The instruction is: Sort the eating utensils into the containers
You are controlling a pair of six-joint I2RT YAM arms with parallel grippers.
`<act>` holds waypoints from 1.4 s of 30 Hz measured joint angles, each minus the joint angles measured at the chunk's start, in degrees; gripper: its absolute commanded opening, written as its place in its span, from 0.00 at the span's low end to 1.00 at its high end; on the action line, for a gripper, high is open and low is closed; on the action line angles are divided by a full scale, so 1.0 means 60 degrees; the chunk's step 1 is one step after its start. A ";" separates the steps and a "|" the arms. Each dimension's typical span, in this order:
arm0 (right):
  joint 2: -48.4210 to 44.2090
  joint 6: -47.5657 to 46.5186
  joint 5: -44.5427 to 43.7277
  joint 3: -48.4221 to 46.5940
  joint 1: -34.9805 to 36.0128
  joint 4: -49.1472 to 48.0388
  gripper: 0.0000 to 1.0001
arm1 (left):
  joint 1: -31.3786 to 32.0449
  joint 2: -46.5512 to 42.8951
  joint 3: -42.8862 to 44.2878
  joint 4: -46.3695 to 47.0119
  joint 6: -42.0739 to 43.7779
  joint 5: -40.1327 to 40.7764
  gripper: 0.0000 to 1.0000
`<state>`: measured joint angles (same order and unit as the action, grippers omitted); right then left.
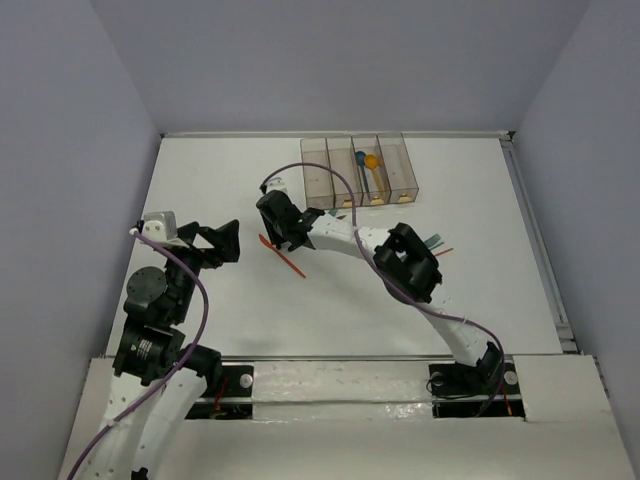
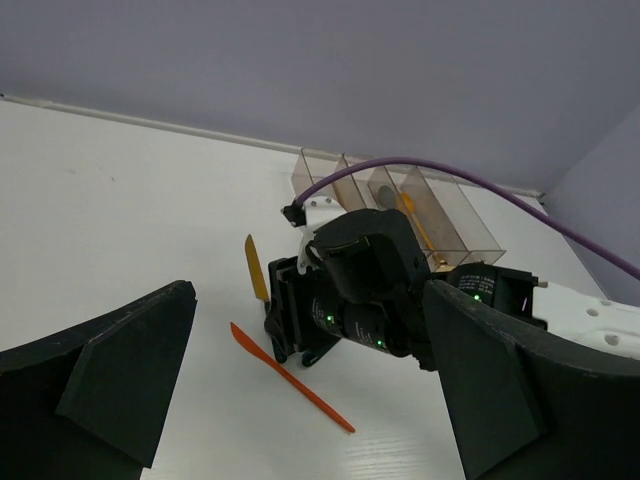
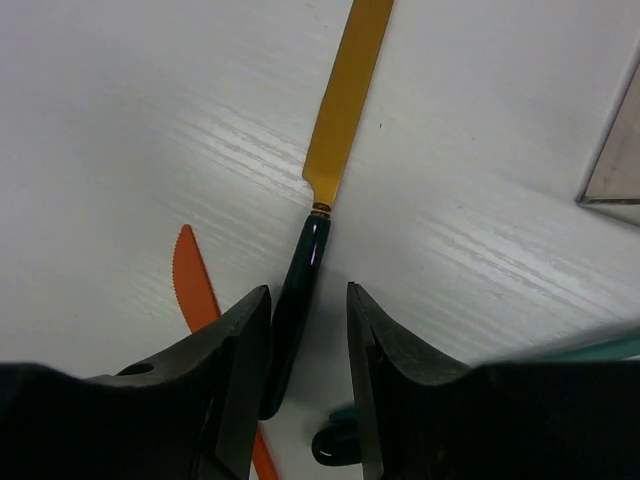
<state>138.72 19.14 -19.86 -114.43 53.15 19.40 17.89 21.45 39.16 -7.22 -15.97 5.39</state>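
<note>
A knife with a gold-orange blade (image 3: 345, 95) and a dark handle (image 3: 300, 290) lies between the jaws of my right gripper (image 3: 306, 300). The jaws are open: the handle rests against the left finger, with a gap to the right one. Beside it on the table lies a red-orange knife (image 1: 283, 255), also seen in the left wrist view (image 2: 290, 378). My left gripper (image 1: 228, 240) hovers open and empty to the left. The containers (image 1: 315, 180) stand at the back; a blue spoon (image 1: 361, 168) and an orange spoon (image 1: 372, 162) lie in the third bin from the left.
A teal utensil (image 1: 432, 240) and a thin red-orange one (image 1: 441, 251) lie by the right arm's elbow. The right arm's purple cable (image 2: 420, 168) arcs over the gripper. Grey walls border the table at the back and the right.
</note>
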 measured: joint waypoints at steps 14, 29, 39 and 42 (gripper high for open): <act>0.0193 0.0390 -0.0758 -0.0058 0.0087 0.0117 0.00 | 0.0000 -0.0040 0.0000 -0.0025 0.0000 -0.0062 0.99; -0.0627 0.0940 -0.0499 0.1475 0.0087 -0.1632 0.00 | 0.0000 -0.0040 0.0000 -0.0029 0.0000 -0.0066 0.99; -0.3512 0.0732 -0.0124 0.2288 -0.0135 -0.3483 0.00 | 0.0000 -0.0040 0.0000 -0.0055 0.0000 -0.0106 0.99; -0.3493 0.0718 -0.0160 0.2033 -0.0510 -0.3563 0.00 | 0.0000 -0.0040 0.0000 -0.0055 0.0000 -0.0131 0.99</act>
<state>117.75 23.44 -20.82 -102.24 50.09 -1.98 17.89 21.21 39.16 -7.55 -15.97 4.60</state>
